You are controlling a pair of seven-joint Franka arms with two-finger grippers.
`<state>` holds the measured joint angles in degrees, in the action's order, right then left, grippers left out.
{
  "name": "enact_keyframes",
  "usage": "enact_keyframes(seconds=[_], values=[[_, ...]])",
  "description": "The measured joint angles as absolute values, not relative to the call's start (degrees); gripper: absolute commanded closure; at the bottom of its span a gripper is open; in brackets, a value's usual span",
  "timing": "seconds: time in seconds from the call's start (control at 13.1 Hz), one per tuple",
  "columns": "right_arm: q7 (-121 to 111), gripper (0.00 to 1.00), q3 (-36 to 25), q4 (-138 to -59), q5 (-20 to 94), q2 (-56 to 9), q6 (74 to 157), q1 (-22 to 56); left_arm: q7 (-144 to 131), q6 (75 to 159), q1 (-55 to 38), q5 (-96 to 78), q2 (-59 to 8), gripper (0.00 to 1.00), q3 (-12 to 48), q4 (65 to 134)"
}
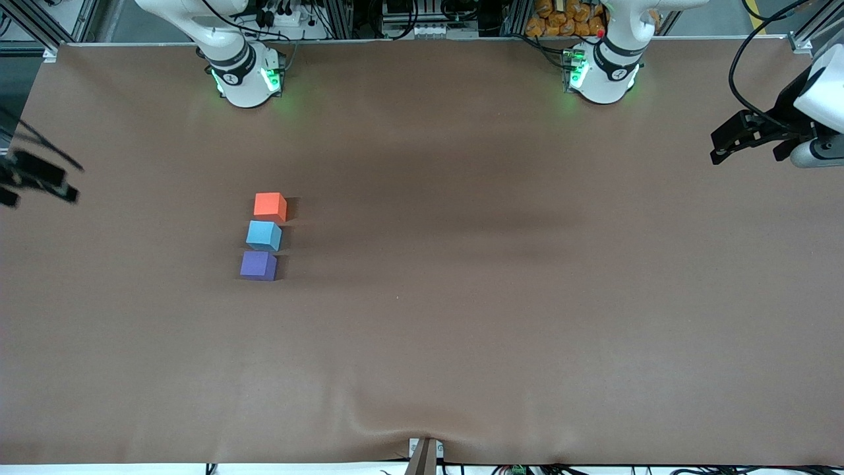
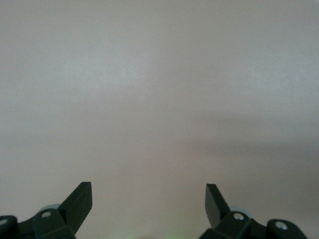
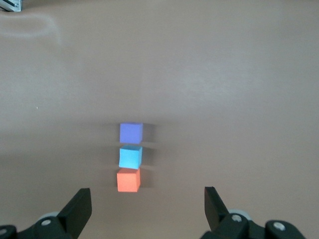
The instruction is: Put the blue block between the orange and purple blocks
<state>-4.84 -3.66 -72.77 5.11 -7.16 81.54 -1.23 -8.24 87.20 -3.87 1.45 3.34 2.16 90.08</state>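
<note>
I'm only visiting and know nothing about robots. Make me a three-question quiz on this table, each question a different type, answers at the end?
1. True or false: the blue block sits between the orange block and the purple block.
2. Which block lies nearest the front camera? A) orange B) blue C) purple
3. Fill in: the left gripper and the right gripper both have their fingers ____.

Key
1. True. The three make one short row on the table, toward the right arm's end.
2. C.
3. Open. Neither holds anything; each hangs at its own end of the table, away from the blocks.
</note>
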Motion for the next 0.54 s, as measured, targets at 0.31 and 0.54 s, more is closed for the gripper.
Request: enact_keyframes(seconds=[0.31, 0.54], values=[[-6.0, 0.0, -4.5, -84.3, 2.2, 2.6, 82.4, -1.9, -8.2, 86.7, -3.9, 1.4, 5.1, 0.0, 2.3, 92.3], [-6.4, 0.0, -3.9, -86.4, 0.7, 3.6, 84.5, -1.8, -8.2, 86.8, -3.9, 1.4, 6.5, 0.0, 2.4, 93.9]])
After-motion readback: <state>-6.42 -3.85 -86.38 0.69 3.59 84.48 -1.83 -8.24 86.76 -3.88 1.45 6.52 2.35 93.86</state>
